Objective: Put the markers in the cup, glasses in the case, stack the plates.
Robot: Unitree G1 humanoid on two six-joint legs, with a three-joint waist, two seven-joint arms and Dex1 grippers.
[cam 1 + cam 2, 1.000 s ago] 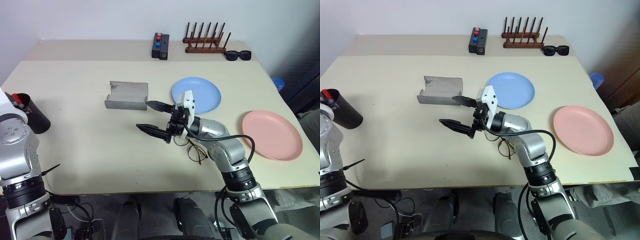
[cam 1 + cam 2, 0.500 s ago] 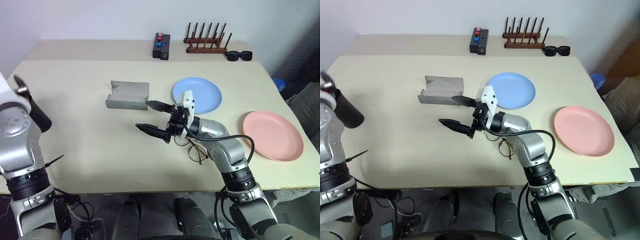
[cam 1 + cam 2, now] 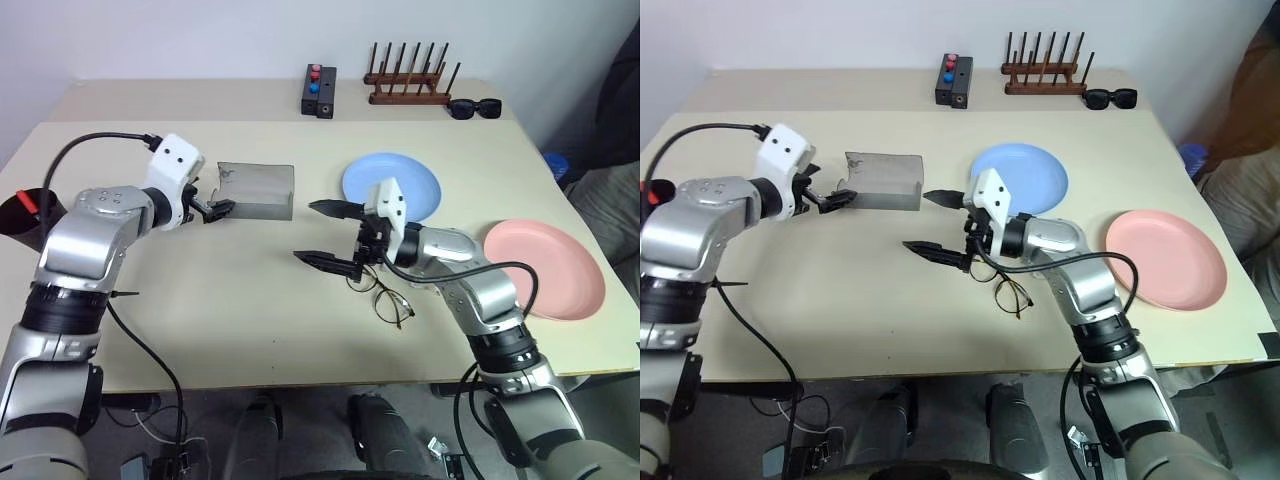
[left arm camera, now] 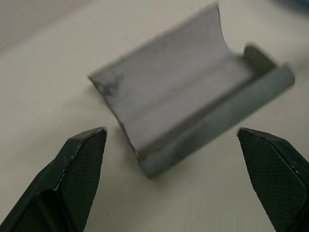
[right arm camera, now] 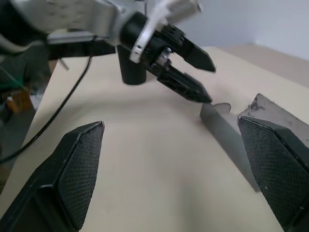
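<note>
Beige tabletop: open grey case [image 3: 254, 190] lies crosswise, just ahead of the left gripper [image 3: 214, 209], jaws apart, empty. Glasses [image 3: 383, 297] sit under the right gripper [image 3: 330, 234], also spread.

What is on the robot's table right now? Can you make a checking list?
Surface: beige table, bare patches look clean.
Job's things: grey case open; glasses lying outside it; blue plate and pink plate apart, unstacked; black cup at the left edge, something red inside.
Clutter: button box, wooden rack, sunglasses at the far edge.
Claws: left claw open by the case; right claw open, empty.
Cables: black ones on both arms.
Surroundings: pale wall.
</note>
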